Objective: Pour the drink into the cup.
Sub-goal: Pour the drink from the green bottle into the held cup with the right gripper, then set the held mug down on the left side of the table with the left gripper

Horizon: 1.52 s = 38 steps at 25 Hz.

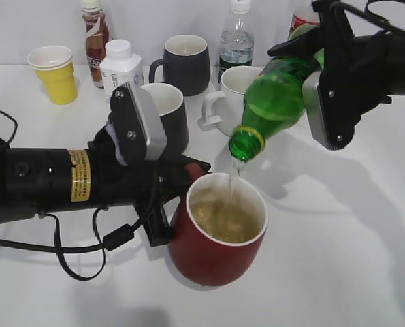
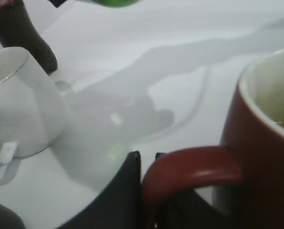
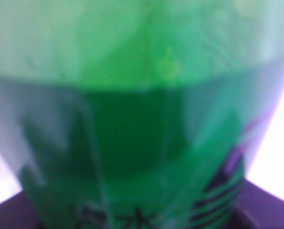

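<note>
I am in the middle of the pour: my right gripper is clamped on the drink, which is tipped steeply with its neck down and to the left, its mouth just above the cup. A thin stream falls from the mouth into the cup, which I judge to be more than half full of pale liquid. In my right wrist view the green bottle wall fills nearly the whole picture, so the hold is plainly close and tight. My left gripper is closed on the cup's handle; the left wrist view shows dark fingers to either side of the red loop, holding the cup up clear of the worktop. Next, I reckon, I must watch the level near the white rim and swing the bottle back upright before it overflows, keeping its mouth over the cup until the stream stops. The left side should hold firm meanwhile, since a nudge could slop the liquid. Behind stand a white mug and a black mug, well apart from the stream.
</note>
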Tool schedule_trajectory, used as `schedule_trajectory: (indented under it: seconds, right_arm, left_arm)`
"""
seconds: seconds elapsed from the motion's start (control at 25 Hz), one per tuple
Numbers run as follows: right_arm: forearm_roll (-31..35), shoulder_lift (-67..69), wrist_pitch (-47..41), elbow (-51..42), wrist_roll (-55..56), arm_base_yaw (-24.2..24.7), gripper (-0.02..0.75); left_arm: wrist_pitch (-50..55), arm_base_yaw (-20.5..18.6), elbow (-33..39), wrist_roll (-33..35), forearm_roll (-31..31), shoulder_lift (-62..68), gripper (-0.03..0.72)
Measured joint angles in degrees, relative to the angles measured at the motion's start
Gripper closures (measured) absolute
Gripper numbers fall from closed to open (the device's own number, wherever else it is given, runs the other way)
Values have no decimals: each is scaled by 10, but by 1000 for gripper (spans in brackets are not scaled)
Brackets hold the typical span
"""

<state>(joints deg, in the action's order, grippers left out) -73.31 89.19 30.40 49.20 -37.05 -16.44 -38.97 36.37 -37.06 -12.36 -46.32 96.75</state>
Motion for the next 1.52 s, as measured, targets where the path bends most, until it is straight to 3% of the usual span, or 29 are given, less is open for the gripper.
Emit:
schedule_trajectory:
  seconds: [0.4,0.68,0.8,1.08,1.32,1.52]
  right_arm:
    - [4,0,9,0,239,0,330]
    - [31,0,71,0,481,0,330]
    - [108,4,93,0,540,0,330]
    - [310,35,127,1,558,0,330]
    - [402,42,121,24,559,0,330]
    - [492,42,89,29,551,0,337]
  left_arm:
    - [-42,-4,0,1,92,-4,632]
    - [-22,-43,2,1,129,-54,632]
    - [18,-66,2,1,150,-89,632]
    - [89,-143,2,2,181,-166,632]
    - [109,-236,2,2,244,-185,632]
    - [120,-292,2,2,250,-179,632]
